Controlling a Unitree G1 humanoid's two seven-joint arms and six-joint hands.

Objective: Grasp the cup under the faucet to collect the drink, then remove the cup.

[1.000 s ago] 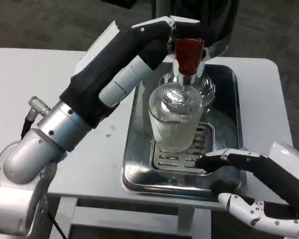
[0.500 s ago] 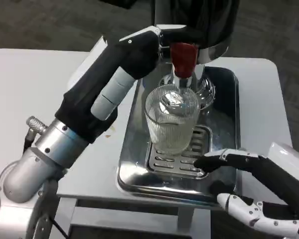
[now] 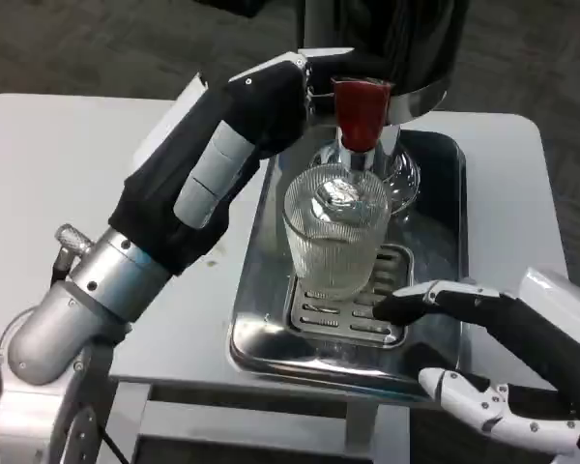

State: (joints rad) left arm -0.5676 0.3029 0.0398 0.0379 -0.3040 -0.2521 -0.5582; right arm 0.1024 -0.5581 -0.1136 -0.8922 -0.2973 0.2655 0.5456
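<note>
Cup (image 3: 336,240) position first: we are seeing the ribbed clear glass cup standing upright on the slotted drip grate (image 3: 353,311), directly under the faucet (image 3: 356,155) with its red tap handle (image 3: 360,108). The grate is sitting inside a shiny steel tray (image 3: 261,333), and the dark dispenser body (image 3: 387,39) is rising behind the cup.

Our left hand (image 3: 271,92) is reaching in beside the red handle, just left of and above the cup; whether its fingers are pressing the handle or closed on anything, we cannot tell. Our right hand (image 3: 483,358) is waiting in front of and to the right of the cup with its fingers spread and holding nothing; one dark finger (image 3: 420,302) is pointing toward the cup's base, close to it but apparently apart.

Handling judgement: we are treating the cup as rigid, fragile and probably slippery where wet, and heavier once filled. The fluted wall should be giving some purchase. We are planning a wrap around the mid-body, below the rim, keeping it upright during removal to avoid spilling.
</note>
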